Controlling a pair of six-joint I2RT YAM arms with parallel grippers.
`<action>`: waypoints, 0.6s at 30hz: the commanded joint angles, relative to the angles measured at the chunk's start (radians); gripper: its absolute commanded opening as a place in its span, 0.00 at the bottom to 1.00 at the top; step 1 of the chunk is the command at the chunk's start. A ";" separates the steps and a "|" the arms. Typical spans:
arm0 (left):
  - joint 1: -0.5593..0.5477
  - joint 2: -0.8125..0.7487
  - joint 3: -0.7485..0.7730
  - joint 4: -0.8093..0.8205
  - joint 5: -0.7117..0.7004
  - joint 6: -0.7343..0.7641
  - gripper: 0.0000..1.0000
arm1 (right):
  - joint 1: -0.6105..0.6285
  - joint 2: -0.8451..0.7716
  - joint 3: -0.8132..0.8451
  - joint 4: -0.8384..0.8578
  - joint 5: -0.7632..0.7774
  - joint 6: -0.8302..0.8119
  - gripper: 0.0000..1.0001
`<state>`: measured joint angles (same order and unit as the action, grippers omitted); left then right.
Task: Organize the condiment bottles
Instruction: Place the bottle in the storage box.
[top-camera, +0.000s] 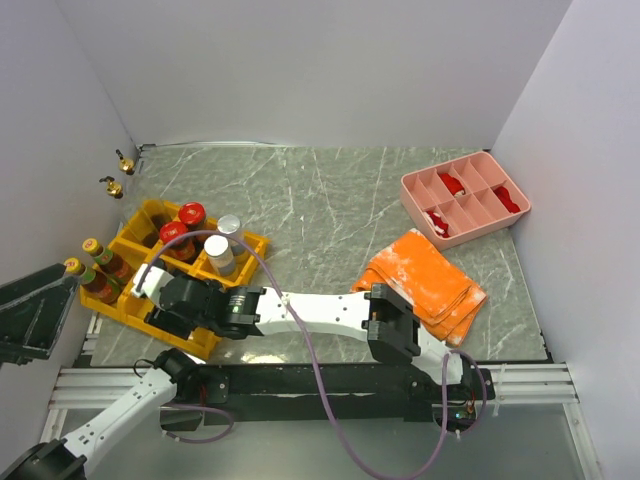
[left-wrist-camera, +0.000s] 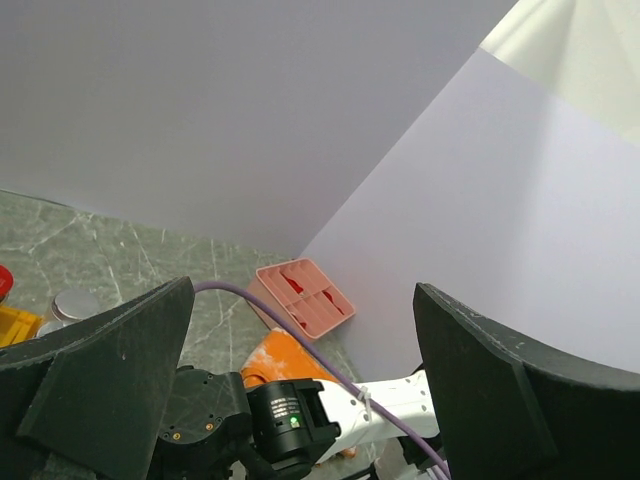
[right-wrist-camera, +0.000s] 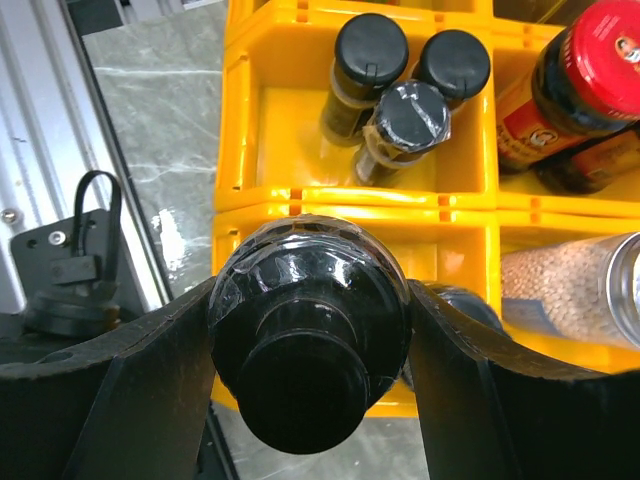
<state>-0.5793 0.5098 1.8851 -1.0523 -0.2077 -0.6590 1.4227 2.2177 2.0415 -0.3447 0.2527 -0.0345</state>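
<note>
Black and glossy, a small black-capped bottle (right-wrist-camera: 305, 330) sits clamped between the fingers of the right gripper (right-wrist-camera: 308, 372). The jaws are closed snugly on its shoulders, just below the cap. We see it poised over the yellow plastic bins (right-wrist-camera: 300, 205) at the left of the grey marble-patterned table (top-camera: 330, 200), on the near side of a dividing wall. We cannot tell whether its base already rests on the bin floor. Beyond that wall three black-capped bottles (right-wrist-camera: 405, 110) stand together in one compartment, with a red-capped bottle (right-wrist-camera: 590, 60) and a silver-lidded jar (right-wrist-camera: 570, 285) of brown grains off to the right. The left gripper (left-wrist-camera: 305, 372) hangs wide open with nothing in it, aimed across the table toward the pink divided tray (left-wrist-camera: 305, 295). We judge the step in hand to be setting this bottle down in a compartment. To do it well we should keep it upright, bring it straight down clear of the dividing wall, and let go only once the base is seated. We should also part the fingers just enough to free it, since the jar stands close on the right, and then lift straight up. Two brass fittings on the far left wall, outside the bins, look like fixtures, not work yet to do.
</note>
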 joint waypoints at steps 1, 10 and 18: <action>-0.002 -0.028 0.009 0.038 -0.016 -0.010 0.96 | 0.002 0.020 0.002 0.099 0.036 -0.057 0.42; -0.002 -0.050 -0.006 0.074 -0.033 -0.013 0.96 | 0.004 0.048 -0.015 0.104 0.051 -0.064 0.48; -0.002 -0.045 -0.020 0.090 -0.033 -0.011 0.96 | 0.002 0.053 -0.024 0.110 0.071 -0.062 0.67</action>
<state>-0.5797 0.4587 1.8721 -1.0061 -0.2340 -0.6701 1.4227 2.2951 2.0071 -0.3077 0.2794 -0.0803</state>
